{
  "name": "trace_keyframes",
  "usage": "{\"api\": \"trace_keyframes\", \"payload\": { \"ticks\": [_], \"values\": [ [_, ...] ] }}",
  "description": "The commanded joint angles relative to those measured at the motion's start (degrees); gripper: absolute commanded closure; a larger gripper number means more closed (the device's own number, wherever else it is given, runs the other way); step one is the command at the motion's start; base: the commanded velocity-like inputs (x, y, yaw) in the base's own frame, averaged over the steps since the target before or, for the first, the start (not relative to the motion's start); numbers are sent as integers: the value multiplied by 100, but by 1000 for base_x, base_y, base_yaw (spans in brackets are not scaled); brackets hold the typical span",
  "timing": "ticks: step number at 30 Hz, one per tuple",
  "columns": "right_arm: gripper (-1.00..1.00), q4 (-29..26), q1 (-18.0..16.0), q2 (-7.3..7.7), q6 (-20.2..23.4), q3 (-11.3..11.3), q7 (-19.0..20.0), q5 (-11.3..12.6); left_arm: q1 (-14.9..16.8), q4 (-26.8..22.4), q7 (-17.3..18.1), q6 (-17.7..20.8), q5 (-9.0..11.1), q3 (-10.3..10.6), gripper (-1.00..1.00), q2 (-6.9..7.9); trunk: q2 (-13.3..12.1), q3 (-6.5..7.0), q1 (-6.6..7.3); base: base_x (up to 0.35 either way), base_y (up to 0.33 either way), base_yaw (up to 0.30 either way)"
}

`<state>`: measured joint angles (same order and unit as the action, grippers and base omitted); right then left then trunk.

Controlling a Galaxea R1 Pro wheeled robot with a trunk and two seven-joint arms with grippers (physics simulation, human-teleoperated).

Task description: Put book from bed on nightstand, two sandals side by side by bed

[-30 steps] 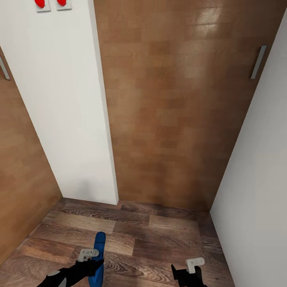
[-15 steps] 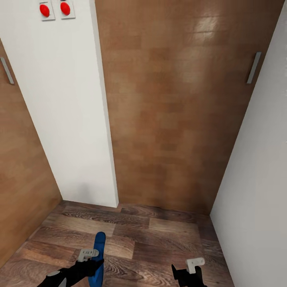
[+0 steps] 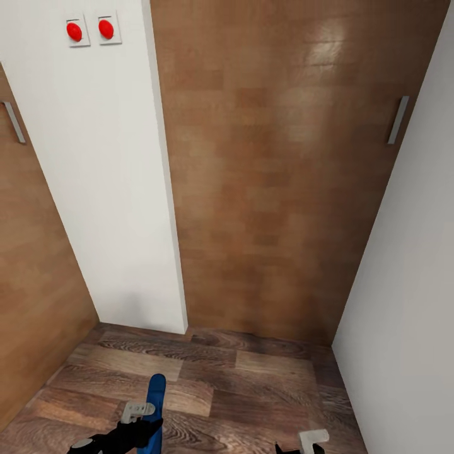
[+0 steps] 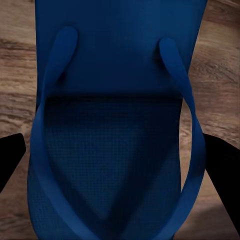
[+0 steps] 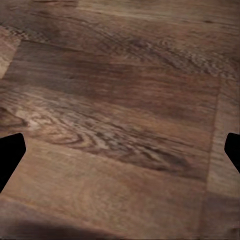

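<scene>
Blue rubber is being shown at the bottom of the head view, where one sandal [image 3: 154, 403] is being carried upright by the left end effector [image 3: 140, 421], in front of a brown wooden door [image 3: 277, 176] and a white wall [image 3: 107, 189] bearing two red switches [image 3: 90, 29]. The right end effector [image 3: 306, 442] is being cut off by the lower edge, so its state cannot be told there.

In the left wrist view, the sandal [image 4: 117, 130] is being clamped across its width between the two dark fingers [image 4: 222, 175], with its straps facing the camera and the plank floor [image 4: 215, 55] behind it.

In the right wrist view, only floor [image 5: 120, 125] is being seen between the fingertips [image 5: 10, 155], which are being held wide apart with nothing in them.

The bed, the book, the nightstand and the second sandal are not being shown here, and the robot is probably being driven somewhere. The sandal is being gripped by its flexible edges, so a slip or twist during driving is judged possible. A collision with the walls is also being risked in this narrow corner.
</scene>
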<state>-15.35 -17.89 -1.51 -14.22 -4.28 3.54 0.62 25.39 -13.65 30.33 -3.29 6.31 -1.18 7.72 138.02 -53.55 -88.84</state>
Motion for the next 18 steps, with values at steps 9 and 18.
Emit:
{"api": "trace_keyframes", "payload": {
  "ticks": [9,18],
  "values": [
    [-100,411,-4,2,-19,-20,10,4,3,122,-75,-17,35,-4,100,3,-360,157,200,0,0,0],
    [-100,435,-4,2,-19,-20,7,0,1,142,-141,-51,38,5,100,-101,-721,318,397,0,0,0]
  ]
}}
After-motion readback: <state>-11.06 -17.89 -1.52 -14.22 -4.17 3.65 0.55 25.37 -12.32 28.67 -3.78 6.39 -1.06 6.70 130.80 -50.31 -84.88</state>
